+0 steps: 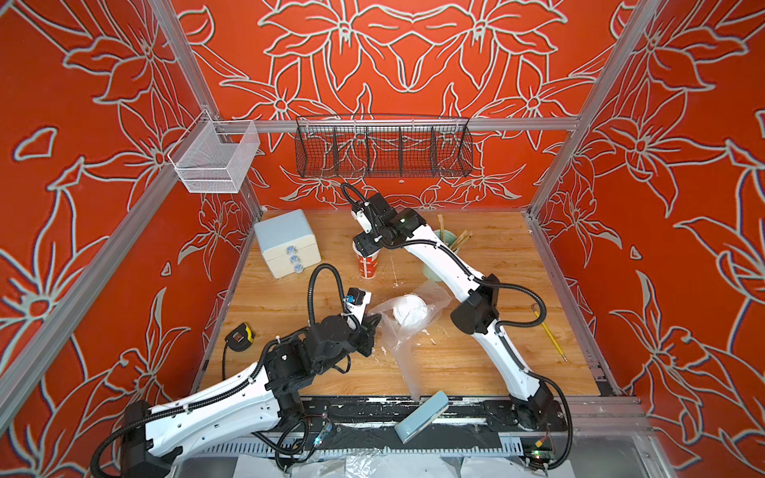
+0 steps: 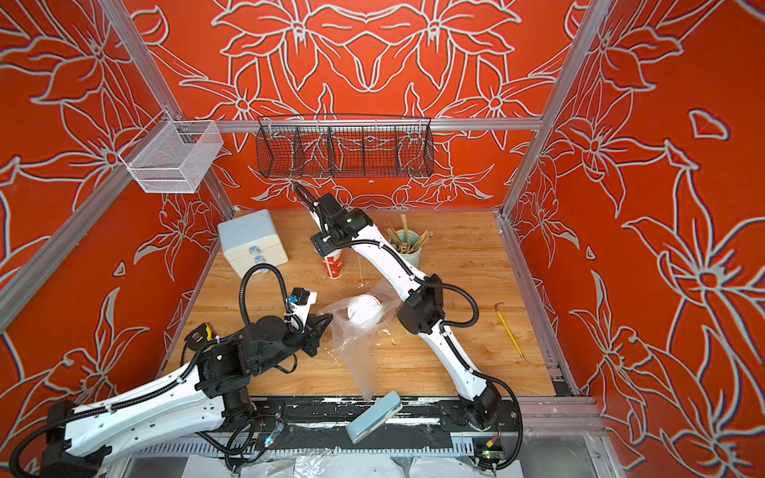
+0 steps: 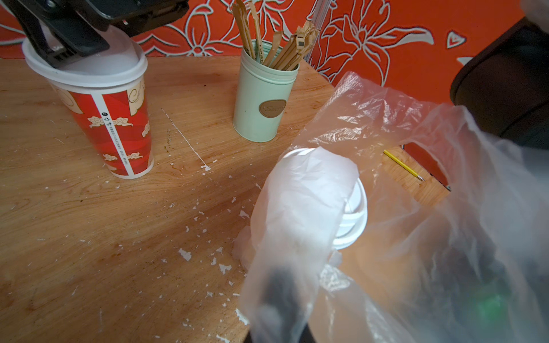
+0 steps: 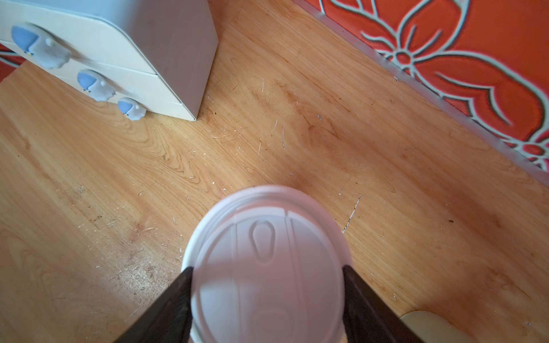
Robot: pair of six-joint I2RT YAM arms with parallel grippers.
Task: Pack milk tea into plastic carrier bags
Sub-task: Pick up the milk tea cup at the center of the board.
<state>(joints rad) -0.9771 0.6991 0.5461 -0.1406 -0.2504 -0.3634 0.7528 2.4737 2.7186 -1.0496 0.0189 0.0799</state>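
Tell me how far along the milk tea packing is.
Done: one white-lidded cup sits inside the clear plastic bag. In hand: the left gripper pinches the bag's edge, and the right gripper straddles the lid of the red cup, grip not clearly made. Left: that red cup stands on the table, outside the bag.

Bright, even light; wide-angle edge bowing; near wrist-view surfaces perhaps defocused.
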